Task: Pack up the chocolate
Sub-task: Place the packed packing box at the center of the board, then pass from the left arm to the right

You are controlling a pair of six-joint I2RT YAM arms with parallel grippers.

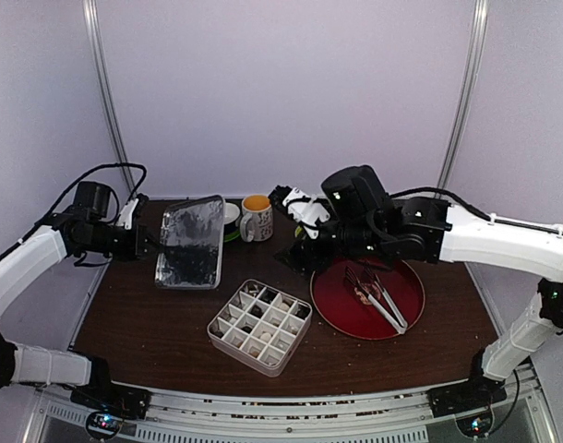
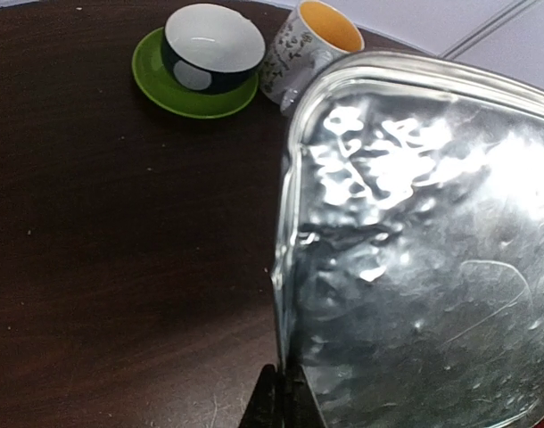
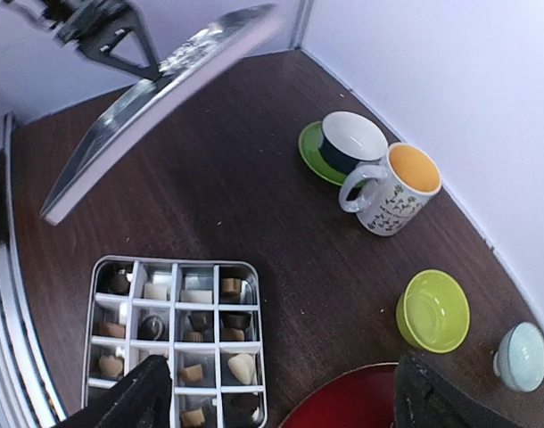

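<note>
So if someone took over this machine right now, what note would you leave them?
Left gripper: shut on the edge of the metal lid, held tilted above the table.
Right gripper: open, empty, hovering between the divided tin and the red plate.
Chocolates: in most of the tin's compartments.
Tongs: lying on the red plate.
Done: tin largely filled.
Left: lid not yet on the tin; a small bit beside the tongs may be a leftover piece, too small to tell.

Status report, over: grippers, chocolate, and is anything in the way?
Left gripper shut on lid, held tilted in the air. Right gripper open, empty. Chocolates in tin compartments. Tin uncovered, nothing over it.
</note>
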